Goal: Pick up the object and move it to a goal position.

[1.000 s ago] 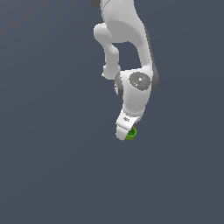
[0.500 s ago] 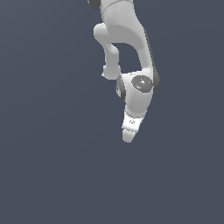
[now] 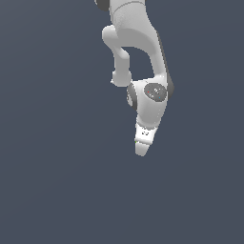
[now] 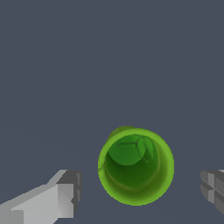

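**Gripper poised around the green cup, not yet closed**

Over a plain dark grey counter (image 3: 52,181), the white Franka robot arm (image 3: 136,33) reached down, with its white gripper (image 3: 141,151) pointing at the surface. In the exterior view the hand hid the task's object almost completely; at most a sliver of green showed at the hand's edge.

The wrist view showed the small bright green hollow cup (image 4: 135,165) standing upright on the counter, its open mouth facing the camera and its slightly wider rim plain to see. The gripper (image 4: 144,192) was spread wide: one pale grey finger (image 4: 65,194) stood to one side of the cup and the other grey finger (image 4: 213,189) to the opposite side, both clear of the rim and touching nothing.

The cup sat closer to the first finger than to the second. On closing, that finger would probably meet the rim first and could push or tip the light cup before the other arrived. Pinching only the wider rim might let it slip.

One second earlier the green cup had peeked out beside the gripper tip in the exterior view; the hand had since come over it.
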Controlling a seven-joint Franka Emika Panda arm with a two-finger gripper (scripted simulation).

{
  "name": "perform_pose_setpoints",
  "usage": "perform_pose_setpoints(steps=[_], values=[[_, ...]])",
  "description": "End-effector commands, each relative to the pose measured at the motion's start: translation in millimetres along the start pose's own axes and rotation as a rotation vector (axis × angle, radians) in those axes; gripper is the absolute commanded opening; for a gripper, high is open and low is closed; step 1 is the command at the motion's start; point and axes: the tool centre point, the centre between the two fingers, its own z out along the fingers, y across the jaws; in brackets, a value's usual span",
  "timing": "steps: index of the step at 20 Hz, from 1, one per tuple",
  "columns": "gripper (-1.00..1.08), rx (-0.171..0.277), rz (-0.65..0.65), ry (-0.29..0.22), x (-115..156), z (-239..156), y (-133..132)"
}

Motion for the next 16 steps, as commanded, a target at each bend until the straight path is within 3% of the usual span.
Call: perform_pose_setpoints(steps=[1, 15, 16], values=[[1.00, 0.000, 0.000, 0.000, 0, 3, 0], [1.00, 0.000, -0.005, 0.000, 0, 50, 0], [-1.00, 0.000, -0.005, 0.000, 0, 50, 0]])
